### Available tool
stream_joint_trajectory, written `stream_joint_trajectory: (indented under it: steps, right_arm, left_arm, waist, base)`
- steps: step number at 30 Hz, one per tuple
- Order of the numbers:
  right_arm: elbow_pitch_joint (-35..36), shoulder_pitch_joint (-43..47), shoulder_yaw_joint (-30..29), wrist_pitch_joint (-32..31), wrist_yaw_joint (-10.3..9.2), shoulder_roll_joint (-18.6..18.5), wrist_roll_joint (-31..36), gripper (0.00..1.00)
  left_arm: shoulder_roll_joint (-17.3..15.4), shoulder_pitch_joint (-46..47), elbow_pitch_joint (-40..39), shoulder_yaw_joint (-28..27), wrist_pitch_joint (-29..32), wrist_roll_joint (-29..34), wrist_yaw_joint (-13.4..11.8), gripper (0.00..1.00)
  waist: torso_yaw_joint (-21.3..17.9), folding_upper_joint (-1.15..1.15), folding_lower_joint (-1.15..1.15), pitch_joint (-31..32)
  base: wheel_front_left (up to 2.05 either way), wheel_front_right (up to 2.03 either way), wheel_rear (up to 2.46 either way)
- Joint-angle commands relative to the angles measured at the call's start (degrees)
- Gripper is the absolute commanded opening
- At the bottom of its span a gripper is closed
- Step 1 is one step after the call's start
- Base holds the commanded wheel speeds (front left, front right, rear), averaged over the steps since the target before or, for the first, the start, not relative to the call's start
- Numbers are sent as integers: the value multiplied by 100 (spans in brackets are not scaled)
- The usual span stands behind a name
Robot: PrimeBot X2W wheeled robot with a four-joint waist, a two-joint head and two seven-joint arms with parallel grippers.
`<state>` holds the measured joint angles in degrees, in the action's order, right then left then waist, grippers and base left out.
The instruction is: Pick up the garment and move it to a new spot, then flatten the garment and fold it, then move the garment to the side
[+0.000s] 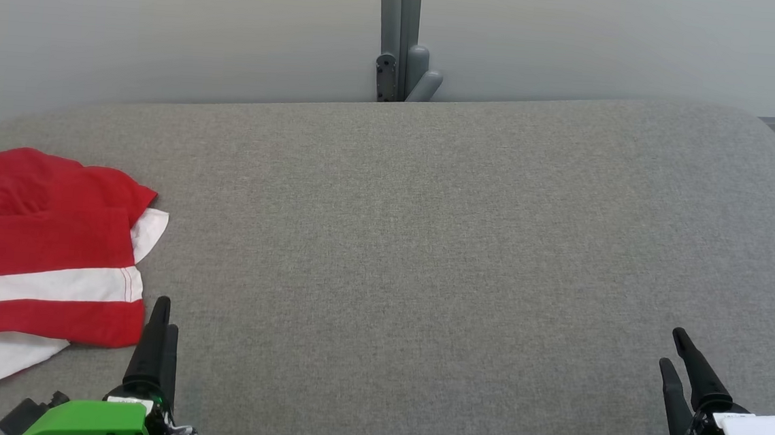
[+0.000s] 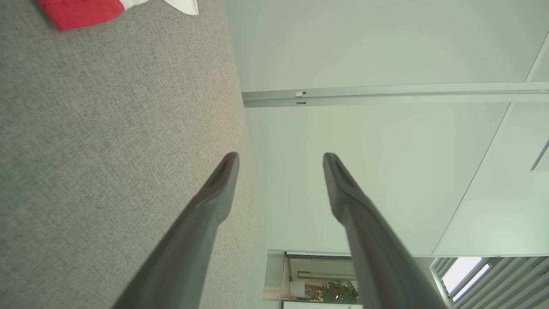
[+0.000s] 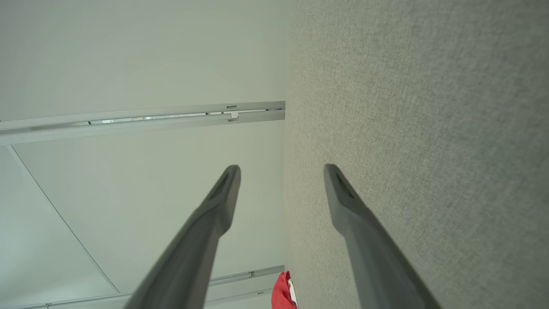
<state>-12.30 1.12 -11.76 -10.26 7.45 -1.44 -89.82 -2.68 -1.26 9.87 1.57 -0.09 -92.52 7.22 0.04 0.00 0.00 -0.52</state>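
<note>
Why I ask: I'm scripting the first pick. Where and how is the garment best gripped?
Probably grip the garment at its right edge, where red and white layers end stacked and a white flap pokes out. Come from its right with the open left gripper, which sits beside that edge.

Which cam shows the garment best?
Head view: the red-and-white garment lies rumpled on the grey surface at far left. Left wrist view catches a corner at its top edge; right wrist view, a red sliver at the bottom.

Red/white striped garment [image 1: 44, 248], grey table [image 1: 426, 247]
</note>
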Motion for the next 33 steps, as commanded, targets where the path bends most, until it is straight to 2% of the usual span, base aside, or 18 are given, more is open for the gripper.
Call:
stream_joint_trajectory:
  steps: [1, 6, 10, 15, 25, 33]
  right_arm:
    - [125, -82, 45, 77, 2, -57, 155, 100]
    - [167, -96, 132, 221, 2, -63, 666, 100]
    - [256, -91, 236, 359, 2, -70, 1292, 100]
    - [417, -77, 381, 555, 2, -78, 2339, 100]
    - [739, -74, 789, 853, 2, -90, 3849, 100]
    - [1163, 3, 1015, 1070, 3, -98, 4343, 100]
  left_arm:
    - [-45, 23, -151, -51, -17, 115, 6, 100]
    - [-194, -28, -202, 56, -259, 512, 7, 100]
    - [-404, -43, -119, 244, -501, 1074, 9, 100]
    - [-351, -1, -191, 62, -593, 1941, 11, 100]
    - [-375, -68, -403, 20, -728, 3299, 15, 100]
    - [-384, -148, -650, 3, -830, 4138, 18, 100]
  waist:
    - [1, 0, 0, -1]
    - [5, 0, 0, -3]
    - [15, 0, 0, -2]
    - [39, 0, 0, -5]
    - [71, 0, 0, 7]
    - [85, 0, 0, 37]
  base:
    - [0, 0, 0]
    - [0, 0, 0]
    - [0, 0, 0]
    - [0, 0, 0]
    - [0, 0, 0]
    - [0, 0, 0]
